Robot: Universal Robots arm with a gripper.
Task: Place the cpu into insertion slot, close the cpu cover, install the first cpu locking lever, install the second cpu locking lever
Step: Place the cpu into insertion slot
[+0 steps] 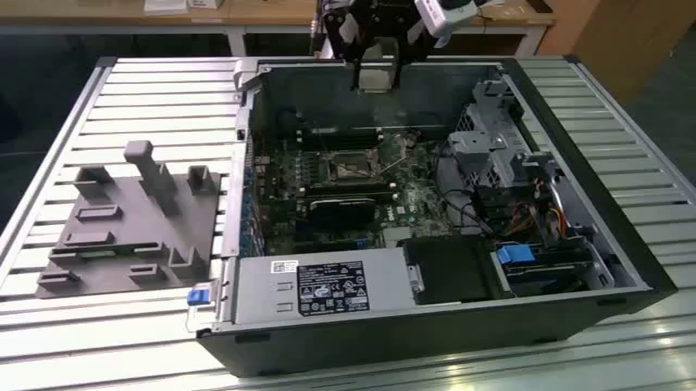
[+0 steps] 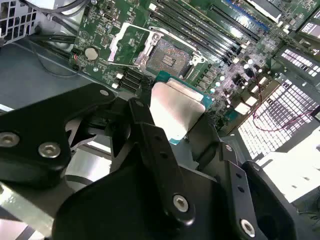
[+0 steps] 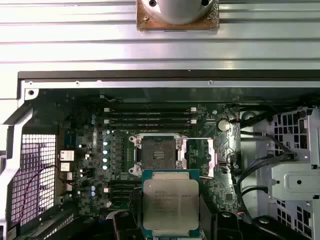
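Observation:
My gripper hangs above the inside of the open computer case, shut on the cpu. The cpu is a pale silvery square with a teal edge. In both wrist views the black fingers clamp two opposite sides of the cpu. The insertion slot lies open and bare on the green motherboard, well below the chip and apart from it. The cpu cover is flipped open beside the slot. I can make out the locking levers.
The grey power-supply box fills the case's near end, with a black rounded block between it and the slot. A metal drive cage and cables sit at the exterior view's right. A grey fixture block rests on the slatted table.

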